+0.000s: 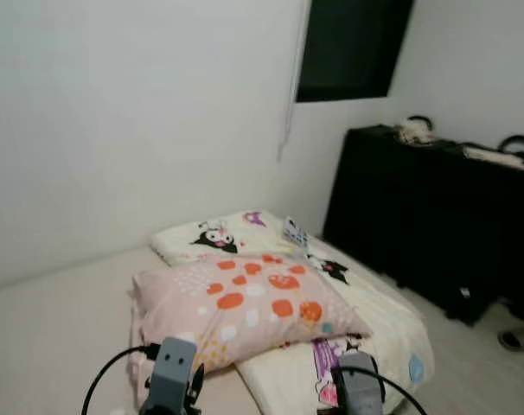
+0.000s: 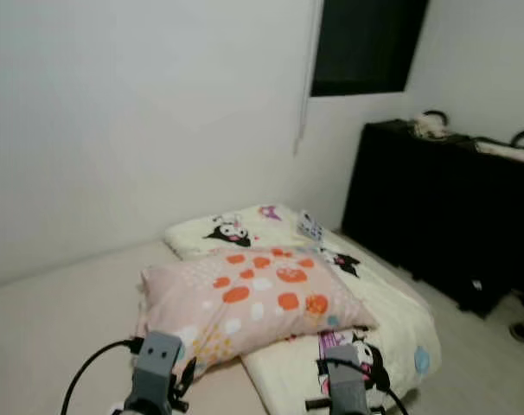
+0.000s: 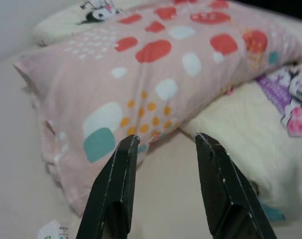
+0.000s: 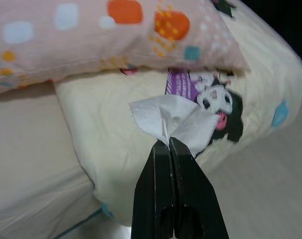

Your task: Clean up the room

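White-walled bedroom (image 1: 115, 130) — floor bedding (image 1: 366, 328), pillow (image 1: 245, 307)

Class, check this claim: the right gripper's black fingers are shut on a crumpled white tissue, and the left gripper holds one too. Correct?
Not quite. The left gripper holds nothing: the left wrist view shows its fingers open before the pink spotted pillow. The right gripper does pinch the crumpled white tissue.

Pink pillow (image 1: 245, 307) and blanket (image 1: 366, 346) block front; floor (image 1: 478, 363) right free.

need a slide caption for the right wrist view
Right pincer shut on crumpled white tissue above cream cartoon-print blanket.
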Robot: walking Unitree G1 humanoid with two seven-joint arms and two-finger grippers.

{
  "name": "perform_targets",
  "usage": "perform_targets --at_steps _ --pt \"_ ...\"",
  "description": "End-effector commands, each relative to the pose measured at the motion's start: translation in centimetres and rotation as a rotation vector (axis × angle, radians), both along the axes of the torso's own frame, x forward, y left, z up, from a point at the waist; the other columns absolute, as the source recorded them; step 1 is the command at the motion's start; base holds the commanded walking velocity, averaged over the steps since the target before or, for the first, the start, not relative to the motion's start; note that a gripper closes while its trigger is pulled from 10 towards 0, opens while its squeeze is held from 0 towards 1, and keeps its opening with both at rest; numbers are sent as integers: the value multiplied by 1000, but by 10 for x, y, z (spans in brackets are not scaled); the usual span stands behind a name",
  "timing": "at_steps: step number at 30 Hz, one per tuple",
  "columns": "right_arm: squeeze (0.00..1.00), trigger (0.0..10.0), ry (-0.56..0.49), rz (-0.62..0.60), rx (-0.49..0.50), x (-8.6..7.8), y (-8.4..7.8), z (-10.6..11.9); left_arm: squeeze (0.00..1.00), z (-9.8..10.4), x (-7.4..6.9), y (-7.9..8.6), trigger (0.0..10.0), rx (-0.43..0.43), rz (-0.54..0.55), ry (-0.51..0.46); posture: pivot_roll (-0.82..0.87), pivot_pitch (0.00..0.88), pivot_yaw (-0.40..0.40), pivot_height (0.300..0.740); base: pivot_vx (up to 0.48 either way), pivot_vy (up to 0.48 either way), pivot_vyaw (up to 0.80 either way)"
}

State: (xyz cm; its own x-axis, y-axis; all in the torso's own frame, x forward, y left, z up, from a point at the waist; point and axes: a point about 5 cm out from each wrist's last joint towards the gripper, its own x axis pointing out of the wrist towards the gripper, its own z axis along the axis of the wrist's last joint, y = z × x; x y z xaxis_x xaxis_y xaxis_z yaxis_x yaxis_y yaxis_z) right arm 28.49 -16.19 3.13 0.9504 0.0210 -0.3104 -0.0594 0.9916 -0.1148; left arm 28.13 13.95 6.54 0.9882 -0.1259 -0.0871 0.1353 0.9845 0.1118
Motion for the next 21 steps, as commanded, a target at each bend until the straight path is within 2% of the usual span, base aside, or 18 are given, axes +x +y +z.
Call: perform_targets --at_steps 1,21 --pt "0 10000 19 -22 -10 -3 -7 -4 0 1 0 -3 10000 -7 -11 -3 -2 90 -39 740 0 0 -800" --pt "0 10000 19 -22 -12 -3 -8 -3 0 1 1 -3 10000 2 -18 0 -2 90 -35 740 0 0 -800"
